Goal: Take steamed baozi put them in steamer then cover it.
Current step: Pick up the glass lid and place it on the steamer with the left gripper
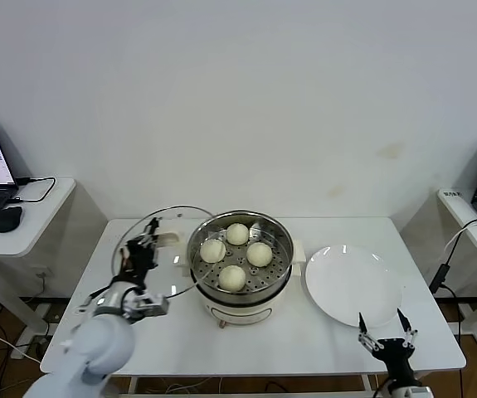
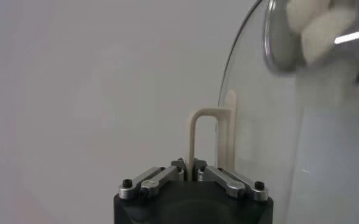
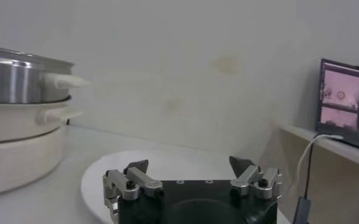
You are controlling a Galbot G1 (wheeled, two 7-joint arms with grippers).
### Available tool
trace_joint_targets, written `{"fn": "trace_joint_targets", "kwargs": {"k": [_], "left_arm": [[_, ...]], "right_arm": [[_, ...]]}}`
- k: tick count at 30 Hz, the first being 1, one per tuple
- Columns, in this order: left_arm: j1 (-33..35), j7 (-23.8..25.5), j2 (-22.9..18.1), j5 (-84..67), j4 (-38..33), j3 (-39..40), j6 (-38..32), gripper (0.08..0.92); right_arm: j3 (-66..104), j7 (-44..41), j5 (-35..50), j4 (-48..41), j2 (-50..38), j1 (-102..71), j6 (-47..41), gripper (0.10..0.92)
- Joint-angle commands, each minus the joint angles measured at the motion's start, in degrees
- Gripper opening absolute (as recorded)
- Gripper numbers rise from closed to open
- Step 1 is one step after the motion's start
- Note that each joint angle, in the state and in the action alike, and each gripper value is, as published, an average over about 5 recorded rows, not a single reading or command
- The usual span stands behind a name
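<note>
Cover (image 1: 151, 249) is what you are handling now: your left gripper (image 1: 141, 246) is clamped on its cream bar handle (image 2: 202, 141), and the glass disc hangs tilted just left of the steamer (image 1: 240, 259), its edge close to the pot's rim. Treat it as rigid, fairly heavy for a two-finger pinch, smooth and breakable; the bar is the only sound place to hold it, and because it is narrow the lid may swing or twist in your grip, so move it slowly and level it before lowering. All four baozi (image 1: 236, 254) already sit on the perforated tray, soft and light, needing no further touch. Your right gripper (image 1: 388, 341) waits with fingers spread wide at the table's near right edge, beside the white plate (image 1: 353, 284). You have a smooth white table (image 1: 304, 340), with plain wall behind and laptop desks (image 1: 31, 217) on both sides.
</note>
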Motion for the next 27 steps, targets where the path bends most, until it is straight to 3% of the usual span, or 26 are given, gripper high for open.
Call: {"fn": "trace_joint_targets", "kwargs": {"k": [1,6,12,27], "left_arm": [[-11.7,7.3,-11.5,14.1,4.3,12.7,6.7,0.146],[-11.4,10.2,-18.5,24.3,6.1,13.4,5.5,0.146],[-11.0,11.2,-24.1,30.0,8.9,13.4,4.5,0.146],[-10.9,11.2,-28.5,35.8,15.7,13.7,2.8,0.146]], "right_arm": [[-3.0,1.0,-5.1,-0.9,1.1,0.8,0.7,0.823],[-3.8,1.1,-5.9,-1.3,1.4,1.0,0.8,0.823],[-4.3,1.1,-6.6,-1.5,1.9,0.5,1.1,0.823],[-4.1,1.2,-6.9,-2.1,2.5,-0.3,2.2,0.823]]}}
